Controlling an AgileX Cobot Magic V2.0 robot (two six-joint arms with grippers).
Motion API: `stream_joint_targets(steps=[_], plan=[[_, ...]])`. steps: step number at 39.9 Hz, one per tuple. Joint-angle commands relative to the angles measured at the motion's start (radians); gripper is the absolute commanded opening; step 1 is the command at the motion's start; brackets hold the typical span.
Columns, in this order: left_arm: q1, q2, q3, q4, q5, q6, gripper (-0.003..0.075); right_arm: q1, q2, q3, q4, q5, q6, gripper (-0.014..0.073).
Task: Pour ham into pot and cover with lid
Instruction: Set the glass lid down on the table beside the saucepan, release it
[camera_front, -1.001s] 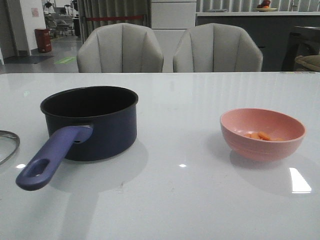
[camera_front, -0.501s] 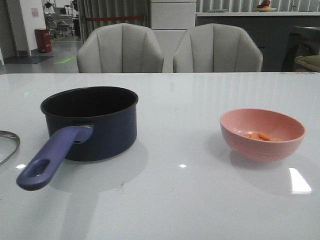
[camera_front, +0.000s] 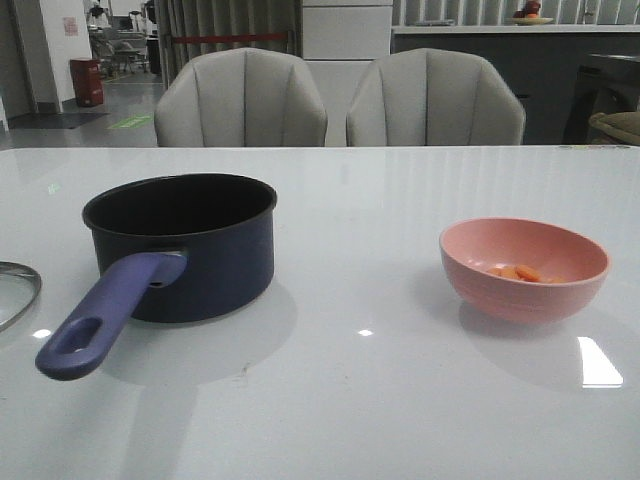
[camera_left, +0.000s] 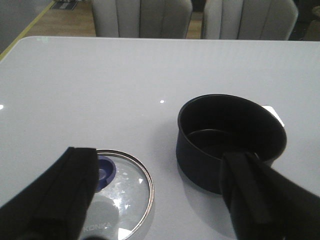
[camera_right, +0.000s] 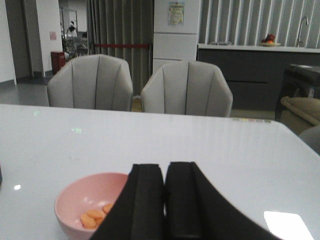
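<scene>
Glossy white table (camera_front: 360, 400) stretching out under dim indoor light, with two grey upholstered chairs (camera_front: 240, 98) standing behind its far edge.

Nearest on the left side, lying flat on the tabletop: round clear glass lid (camera_left: 120, 192) with steel rim, purple-blue knob and white KONKA lettering, only its edge showing in the front view. Sitting just beside it, apart: dark navy round saucepan (camera_front: 190, 245), empty, its long purple-blue slotted handle (camera_front: 105, 315) pointing toward the robot and slightly left.

Resting well apart on the right side: round pink bowl (camera_front: 524, 268), holding a few small thin orange-pink ham slices (camera_front: 520, 272) at its bottom.

Left gripper (camera_left: 160, 195) hovering above lid and pot with fingers spread wide, gripping nothing. Right gripper (camera_right: 164, 200) hanging above the table with fingers pressed together, empty; bowl lying just below and beside it, so the nearer arm for lifting the bowl.

Judging from this: pouring not yet begun; carrying the bowl leftward across the gap to the pot coming first, lid afterward.
</scene>
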Motion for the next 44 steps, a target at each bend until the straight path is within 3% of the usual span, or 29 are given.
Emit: stream_joint_targets(steps=[1,11,20,25,36,40,44], plan=[[-0.036,-0.067,0.018,0.003,-0.079,-0.001,0.0529,-0.005,-0.018,-0.006,-0.012,-0.119,-0.004,0.0158],[-0.052,-0.183,0.059,-0.001,-0.079,-0.001,0.0529,-0.005,0.001,-0.113,0.000,0.030,0.011,0.0158],[-0.052,-0.213,0.059,-0.001,-0.077,-0.001,0.0529,-0.005,0.275,-0.353,0.020,0.282,0.011,0.0158],[-0.052,-0.213,0.062,-0.001,-0.077,-0.001,0.0529,-0.005,0.407,-0.430,0.020,0.281,0.011,0.0158],[-0.052,-0.213,0.067,-0.001,-0.079,-0.001,0.0529,-0.005,0.579,-0.439,0.055,0.183,0.011,0.0164],[-0.052,-0.213,0.067,-0.001,-0.079,-0.001,0.0529,-0.005,0.664,-0.481,0.089,0.222,0.011,0.0221],[-0.052,-0.213,0.067,-0.001,-0.083,-0.001,0.0529,-0.005,0.761,-0.546,0.089,0.269,0.011,0.0337]])
